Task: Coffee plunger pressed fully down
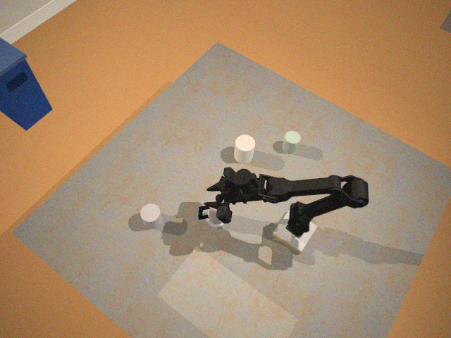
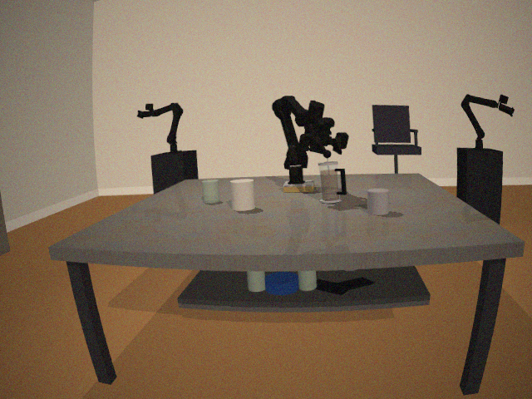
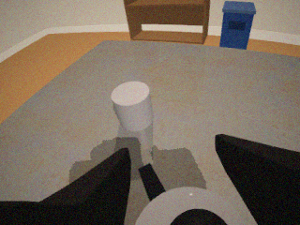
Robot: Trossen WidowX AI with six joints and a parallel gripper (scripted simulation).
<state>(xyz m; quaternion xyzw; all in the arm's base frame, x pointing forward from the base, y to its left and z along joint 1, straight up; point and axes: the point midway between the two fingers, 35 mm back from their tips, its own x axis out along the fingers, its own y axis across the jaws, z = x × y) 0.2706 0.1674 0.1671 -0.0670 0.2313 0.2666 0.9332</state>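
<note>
The gripper's (image 1: 213,196) (image 2: 325,148) (image 3: 172,142) jaws stand open, with a wide gap between their tips and nothing gripped. Below that gap in the wrist view are the round black plunger knob (image 1: 219,198) (image 2: 327,153) (image 3: 199,218) and the pale lid (image 2: 328,162) (image 3: 161,205) of the coffee press (image 1: 215,219) (image 2: 330,184). The exterior view shows the knob slightly above the lid, with a short bit of rod between them, so the plunger is not fully down. Whether a finger touches the knob is unclear.

The press stands upright on the gray table (image 1: 163,145) (image 2: 285,232) (image 3: 70,94), in front of the arm's base plate (image 1: 304,243) (image 2: 292,189). Its black handle (image 1: 201,213) (image 2: 343,189) (image 3: 152,182) points towards a lilac cylinder (image 1: 149,214) (image 2: 377,201) (image 3: 133,105), which stands apart from it. A cream cylinder (image 1: 244,149) (image 2: 243,195) and a smaller pale green one (image 1: 291,141) (image 2: 210,191) stand upright on the other side of the press, apart from each other. Beyond the table, the wrist view shows a brown shelf unit (image 3: 169,5) and a blue bin (image 1: 22,94) (image 3: 235,29).
</note>
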